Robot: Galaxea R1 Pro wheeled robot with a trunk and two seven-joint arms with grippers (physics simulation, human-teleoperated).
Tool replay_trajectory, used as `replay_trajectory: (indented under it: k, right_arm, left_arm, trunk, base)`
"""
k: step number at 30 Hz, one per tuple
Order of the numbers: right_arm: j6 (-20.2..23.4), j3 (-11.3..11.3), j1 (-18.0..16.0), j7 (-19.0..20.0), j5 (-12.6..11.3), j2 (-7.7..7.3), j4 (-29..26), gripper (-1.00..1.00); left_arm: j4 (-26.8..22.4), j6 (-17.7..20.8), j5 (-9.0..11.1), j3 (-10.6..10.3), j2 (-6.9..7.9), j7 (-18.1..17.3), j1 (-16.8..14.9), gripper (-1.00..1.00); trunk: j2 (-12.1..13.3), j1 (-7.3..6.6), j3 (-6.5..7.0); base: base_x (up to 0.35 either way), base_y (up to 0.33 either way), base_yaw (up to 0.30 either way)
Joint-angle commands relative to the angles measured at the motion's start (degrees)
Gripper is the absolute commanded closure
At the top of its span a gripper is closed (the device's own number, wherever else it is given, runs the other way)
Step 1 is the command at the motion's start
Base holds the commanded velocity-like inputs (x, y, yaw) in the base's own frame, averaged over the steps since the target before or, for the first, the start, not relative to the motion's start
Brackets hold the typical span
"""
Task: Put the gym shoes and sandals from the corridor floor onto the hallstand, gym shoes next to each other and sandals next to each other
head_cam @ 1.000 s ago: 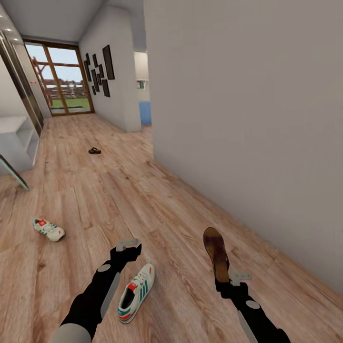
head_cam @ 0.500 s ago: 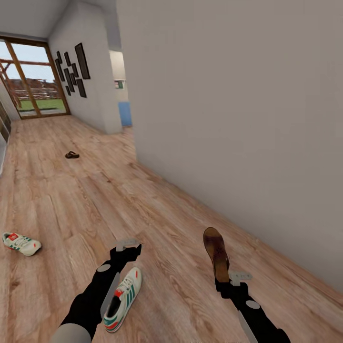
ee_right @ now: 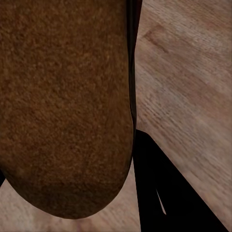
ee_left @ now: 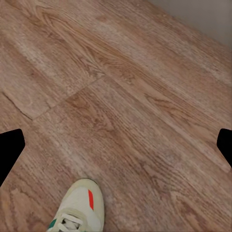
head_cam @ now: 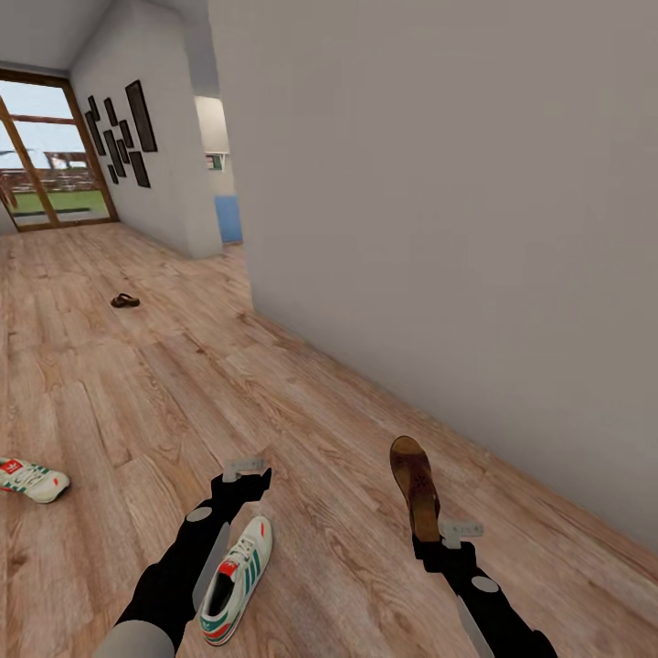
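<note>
Wood-plank corridor floor [head_cam: 137, 384] runs beside a grey wall [head_cam: 439, 210] toward a far window. Head view: right gripper [head_cam: 437, 535] clamped on a brown sandal [head_cam: 416, 484], lifted off the planks. Left gripper [head_cam: 245, 473] hangs empty, jaws apart, above one gym shoe [head_cam: 235, 580]; second gym shoe [head_cam: 29, 479] lies far left; other sandal [head_cam: 125, 301] well down the corridor. Left wrist: shoe toe [ee_left: 79, 205] below spread fingertips [ee_left: 10, 147]. Right wrist: sandal sole [ee_right: 65, 101] close up.
</note>
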Motion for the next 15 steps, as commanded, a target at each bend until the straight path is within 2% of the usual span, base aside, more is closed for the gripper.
replay_trajectory:
  k: [1, 15]
  right_arm:
    - [0.15, -0.01, -0.01, -0.08, -0.23, 0.0, -0.06, 1.0]
    - [0.15, -0.01, -0.01, -0.01, -0.23, 0.0, -0.12, 1.0]
  left_arm:
    - [-0.09, 0.34, 0.16, 0.07, -0.03, -0.01, -0.01, -1.0]
    - [-0.09, 0.29, 0.05, 0.22, 0.03, -0.03, -0.01, -1.0]
  trunk:
    - [-0.02, -0.01, -0.05]
    - [-0.02, -0.01, -0.05]
  base:
    - [0.0, 0.002, 0.0]
    - [0.0, 0.0, 0.0]
